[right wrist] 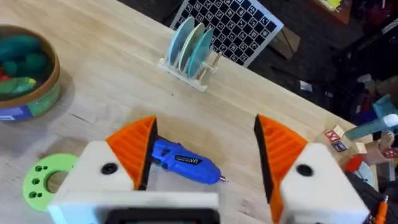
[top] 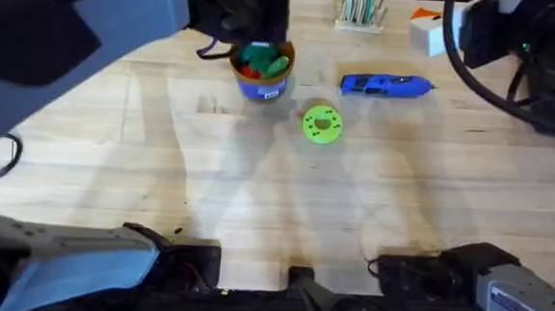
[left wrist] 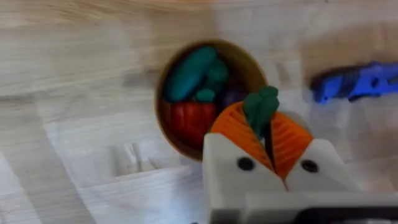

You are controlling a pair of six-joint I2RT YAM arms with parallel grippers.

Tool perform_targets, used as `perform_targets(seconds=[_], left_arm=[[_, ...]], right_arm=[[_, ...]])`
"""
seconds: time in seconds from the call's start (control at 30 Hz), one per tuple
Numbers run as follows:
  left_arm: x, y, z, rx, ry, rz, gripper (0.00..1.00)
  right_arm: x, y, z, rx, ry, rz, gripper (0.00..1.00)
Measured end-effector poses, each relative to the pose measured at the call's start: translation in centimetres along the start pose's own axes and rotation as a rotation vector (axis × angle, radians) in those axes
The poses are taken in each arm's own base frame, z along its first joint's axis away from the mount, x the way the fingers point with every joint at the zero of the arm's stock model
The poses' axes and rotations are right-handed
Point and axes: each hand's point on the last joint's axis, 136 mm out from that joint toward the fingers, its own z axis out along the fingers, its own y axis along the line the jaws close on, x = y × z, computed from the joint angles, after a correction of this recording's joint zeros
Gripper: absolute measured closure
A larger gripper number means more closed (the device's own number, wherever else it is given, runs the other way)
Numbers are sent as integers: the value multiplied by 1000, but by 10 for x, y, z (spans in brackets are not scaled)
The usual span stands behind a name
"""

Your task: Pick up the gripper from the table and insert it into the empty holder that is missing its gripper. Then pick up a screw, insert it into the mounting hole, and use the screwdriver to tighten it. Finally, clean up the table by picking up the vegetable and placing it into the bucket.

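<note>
Two pincers: left pincer (left wrist: 268,134) pinches a green vegetable (left wrist: 260,109) just above the bucket (top: 262,70), which already holds red and green veg. Right pincer (right wrist: 202,158) gapes wide over the blue screwdriver (right wrist: 185,162) on the table (top: 256,193). Green disc (top: 321,122) lies near the bucket.

Colour rundown: the table (top: 161,168) is pale wood with light grain streaks. The bucket (top: 262,87) is tan with a blue band, stuffed with teal-green and red veggies (left wrist: 193,93). At its 4 o'clock there's a lime green ring (top: 321,123). The screwdriver (top: 386,84) is bright blue. Both end effectors are white with orange ribbed pads; the left end effector (left wrist: 272,134) pinches something dark green. Black-and-white checkerboard (right wrist: 233,28) behind teal discs (right wrist: 191,43).
</note>
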Motion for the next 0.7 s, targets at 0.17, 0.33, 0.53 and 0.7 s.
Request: perform_targets(seconds=[0.17,0.33,0.53,0.7], left_arm=[[-17,29,30,-72,-40,-43,420],[-19,33,40,-82,-46,-52,15],[-17,34,11,-82,-43,-50,14],[-20,36,-57,-60,-111,-54,13]], right_arm=[[0,0,0,0,1,0,131],[0,0,0,0,1,0,130],[5,1,-4,-6,18,30,130],[6,-1,-27,-2,5,96,130]])
